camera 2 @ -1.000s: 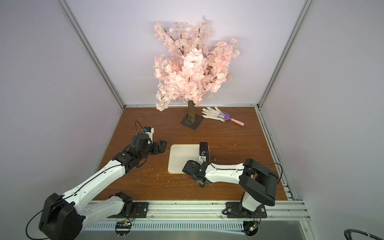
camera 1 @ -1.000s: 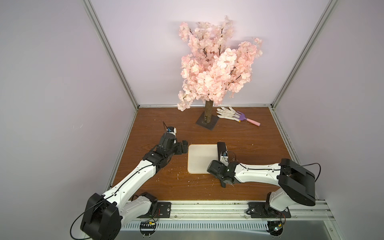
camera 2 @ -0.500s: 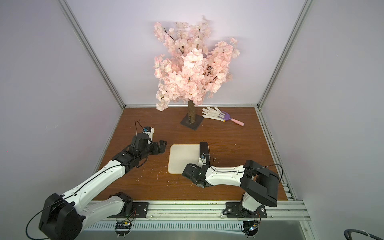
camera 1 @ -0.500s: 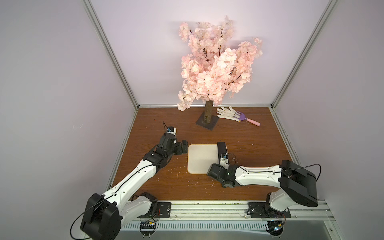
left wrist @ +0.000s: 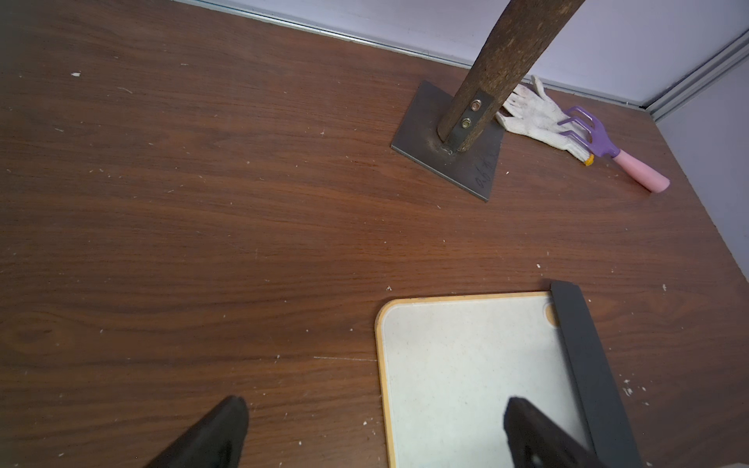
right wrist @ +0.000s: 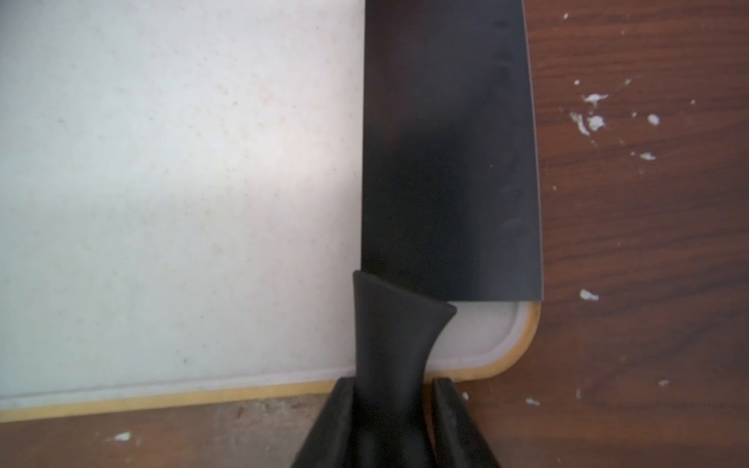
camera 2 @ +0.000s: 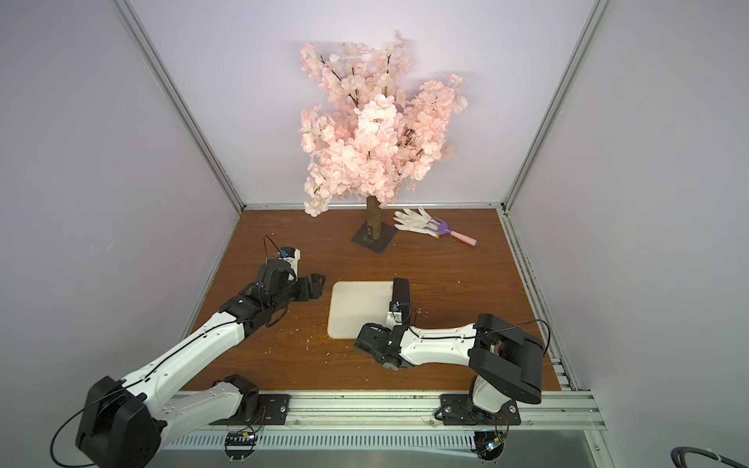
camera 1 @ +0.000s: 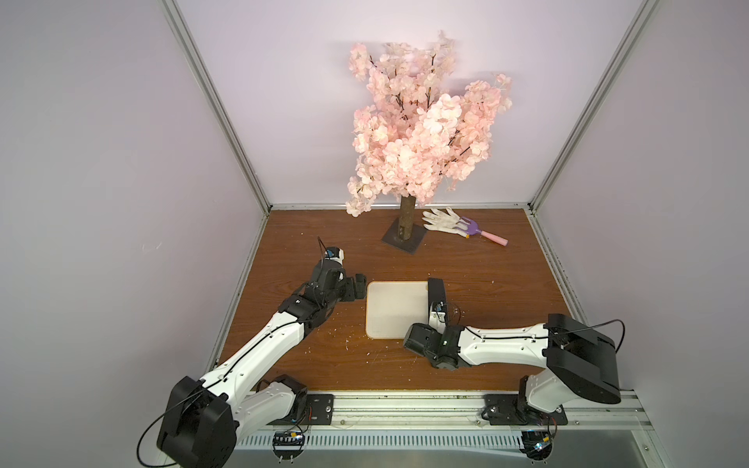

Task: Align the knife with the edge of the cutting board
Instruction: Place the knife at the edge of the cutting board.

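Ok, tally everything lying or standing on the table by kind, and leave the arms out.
Kitchen things: 2, the black knife and the cream cutting board
Garden things: 2, the white glove and the purple-and-pink rake
Decoration: 1, the pink blossom tree on its dark base
Total: 5

Black knife [right wrist: 446, 162] flat along cream cutting board [right wrist: 162, 162] edge, handle overhanging rim.

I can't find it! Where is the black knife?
In both top views the knife lies flat along the right edge of the cutting board, its handle between the jaws of the right gripper at the board's near corner.
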Available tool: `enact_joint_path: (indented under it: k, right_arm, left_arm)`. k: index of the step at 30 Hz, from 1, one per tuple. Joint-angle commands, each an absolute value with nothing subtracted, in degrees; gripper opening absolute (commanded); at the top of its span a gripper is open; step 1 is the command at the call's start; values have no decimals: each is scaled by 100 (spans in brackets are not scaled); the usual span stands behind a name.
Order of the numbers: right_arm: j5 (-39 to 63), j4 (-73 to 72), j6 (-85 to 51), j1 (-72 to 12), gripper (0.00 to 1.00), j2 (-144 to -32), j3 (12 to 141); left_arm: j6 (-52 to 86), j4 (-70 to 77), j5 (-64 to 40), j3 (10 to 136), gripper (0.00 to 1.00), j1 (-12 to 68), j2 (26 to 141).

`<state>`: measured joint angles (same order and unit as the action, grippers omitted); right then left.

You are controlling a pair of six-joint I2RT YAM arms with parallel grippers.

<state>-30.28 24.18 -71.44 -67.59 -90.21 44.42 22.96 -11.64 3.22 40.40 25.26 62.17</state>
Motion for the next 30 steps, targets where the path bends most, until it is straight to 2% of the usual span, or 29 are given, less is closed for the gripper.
enact_joint_path:
  k: [1, 9, 20, 30]
  right_arm:
    - [-2922, 2727, -7273, -6823, 33, -8972, 4416]
    - [-2981, 2696, -7169, -6893, 32, -8889, 4438]
    - [-3160, 2786, -6935, -7102, 21, -8886, 4430]
    - [-3336, 2915, -6798, -7239, 18, -8944, 4490]
  left_arm:
    - [2215, -1287, 387, 4192, 100, 2593, 6259]
    - [2216, -1292, 389, 4201, 100, 2593, 6266]
    - [2215, -1301, 426, 4199, 100, 2593, 6249]
    - [2207, -1294, 467, 4201, 100, 2593, 6258]
